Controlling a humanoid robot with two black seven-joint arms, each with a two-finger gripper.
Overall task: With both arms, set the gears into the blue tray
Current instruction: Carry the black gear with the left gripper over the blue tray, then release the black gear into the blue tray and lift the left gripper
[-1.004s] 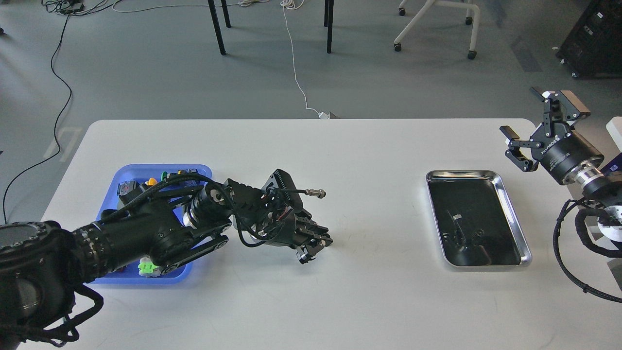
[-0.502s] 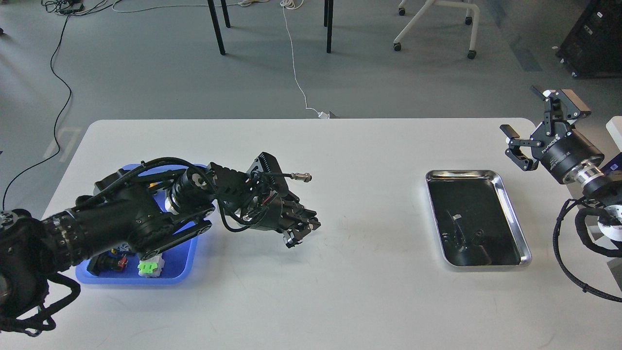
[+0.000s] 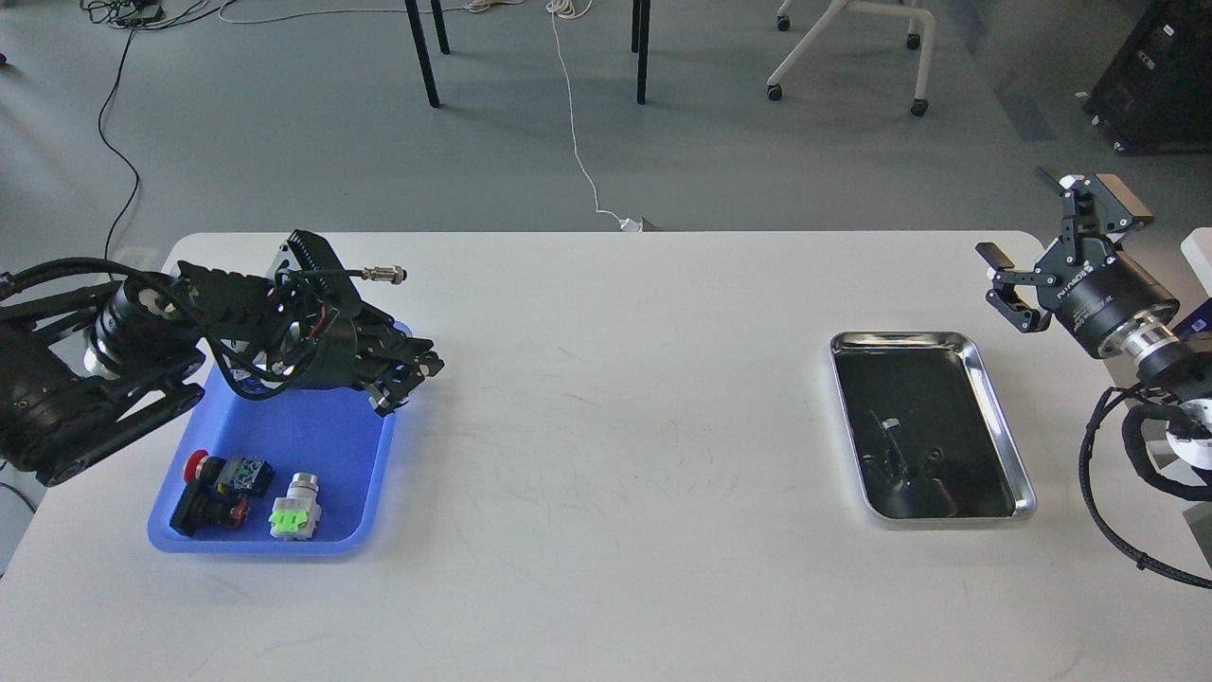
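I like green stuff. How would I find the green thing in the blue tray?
Look at the blue tray on the table's left. Along its near edge stands the green switch, right of the red-and-black switches. Only it has a bright green body and silver top.

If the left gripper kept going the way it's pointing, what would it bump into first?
The left gripper points right and slightly down, over the blue tray edge. It would probably meet the bare table first, though its height is hard to judge.

Left gripper [image 3: 402,379] over blue tray [image 3: 336,455]; right gripper [image 3: 1032,256] spread wide.
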